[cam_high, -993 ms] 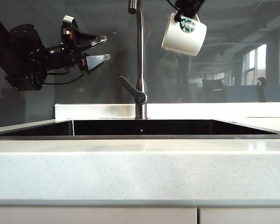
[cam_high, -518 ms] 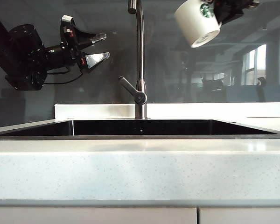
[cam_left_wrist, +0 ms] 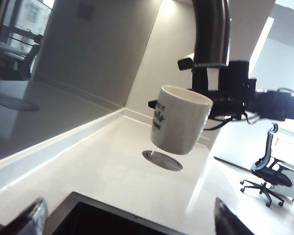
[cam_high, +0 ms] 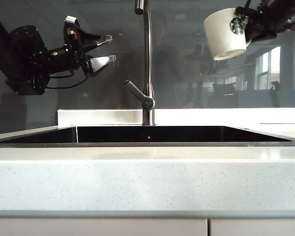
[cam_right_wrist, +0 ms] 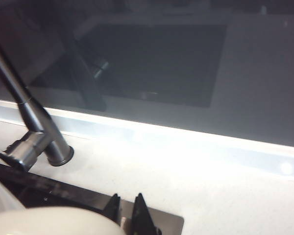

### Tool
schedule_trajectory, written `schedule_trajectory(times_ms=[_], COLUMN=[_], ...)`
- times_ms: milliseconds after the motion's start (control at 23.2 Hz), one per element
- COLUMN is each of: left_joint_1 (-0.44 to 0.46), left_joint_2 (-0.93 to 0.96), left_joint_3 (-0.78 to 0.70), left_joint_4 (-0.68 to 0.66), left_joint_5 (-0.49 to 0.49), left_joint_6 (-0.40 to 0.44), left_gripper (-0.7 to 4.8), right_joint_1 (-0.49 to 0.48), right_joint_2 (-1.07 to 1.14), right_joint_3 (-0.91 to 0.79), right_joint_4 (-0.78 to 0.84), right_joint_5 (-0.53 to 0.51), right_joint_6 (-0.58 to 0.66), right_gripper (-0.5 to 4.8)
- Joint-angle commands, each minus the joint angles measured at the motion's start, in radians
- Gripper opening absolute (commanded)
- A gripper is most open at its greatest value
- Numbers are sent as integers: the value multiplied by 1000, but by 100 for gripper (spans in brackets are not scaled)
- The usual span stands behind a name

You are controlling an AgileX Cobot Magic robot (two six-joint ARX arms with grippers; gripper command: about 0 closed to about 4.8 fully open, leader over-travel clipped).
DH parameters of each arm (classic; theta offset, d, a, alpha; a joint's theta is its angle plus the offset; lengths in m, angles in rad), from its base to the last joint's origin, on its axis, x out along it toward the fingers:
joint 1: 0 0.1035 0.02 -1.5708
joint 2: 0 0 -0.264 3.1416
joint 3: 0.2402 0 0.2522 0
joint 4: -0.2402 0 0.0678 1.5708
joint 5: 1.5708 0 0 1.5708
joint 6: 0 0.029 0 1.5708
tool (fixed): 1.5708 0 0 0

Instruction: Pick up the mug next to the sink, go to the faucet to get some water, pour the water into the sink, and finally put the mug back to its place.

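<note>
- Mug (cam_high: 226, 33) hangs high to the right of the faucet (cam_high: 147, 59), tilted, above the sink (cam_high: 147, 134), with the right hand (cam_high: 253, 27) clamped on it.
- Left hand (cam_high: 106, 48) hovers well left of the faucet, fingers spread apart, holding nothing.
- Sink sits in the white bench (cam_high: 147, 182).

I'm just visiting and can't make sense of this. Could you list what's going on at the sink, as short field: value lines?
mug: white mug with a green logo, held high in the air, right of the faucet, nearly upright
right gripper: right gripper, fingers shut on the mug
left gripper: left gripper, fingers open, empty, hanging left of the faucet
sink: dark sink, nothing seen in it
</note>
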Motion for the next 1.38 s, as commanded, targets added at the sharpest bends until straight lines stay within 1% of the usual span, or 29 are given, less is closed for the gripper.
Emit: schedule_trajectory(times_ms=[43,86,130,173,216,259,302,345,432,518,561,604,648,820,1036,1381], left_joint_1=[1,1,1,1,5,6,6,8,8,10,14,15,17,24,32,40], left_joint_2=[-9,-9,-9,-9,-9,-9,-9,-10,-9,-9,-10,-10,-13,-36,-111,-172], left_joint_3=[3,3,3,3,3,3,3,3,3,3,3,3,3,3,3,3], left_joint_4=[33,33,33,33,33,33,33,33,33,33,33,33,33,33,33,33], left_joint_5=[102,125,130,129,130,132,142,150,150,169,167,167,169,172,172,172], left_joint_6=[22,26,33,47,53,54,52,52,54,69,69,69,69,68,69,64], left_gripper=[342,299,275,267,232,232,224,206,198,100,95,75,30,11,11,11], right_joint_1=[-16,-29,-41,-48,-60,-62,-63,-65,-74,-77,-97,-100,-103,-138,-162,-165], right_joint_2=[-89,-106,-118,-122,-122,-121,-121,-121,-121,-120,-119,-119,-119,-117,-113,-113], right_joint_3=[-220,-280,-362,-406,-473,-500,-548,-577,-605,-629,-636,-637,-637,-637,-638,-701], right_joint_4=[352,409,499,546,621,649,694,721,743,768,774,774,774,773,742,768], right_joint_5=[54,78,91,99,103,104,130,150,160,171,169,169,170,160,148,144], right_joint_6=[73,85,108,129,165,173,172,169,167,162,163,163,161,156,118,105], right_gripper=[-9,-9,-9,-9,-9,-9,-9,-9,-9,-9,-9,-9,-9,-9,-9,-9])
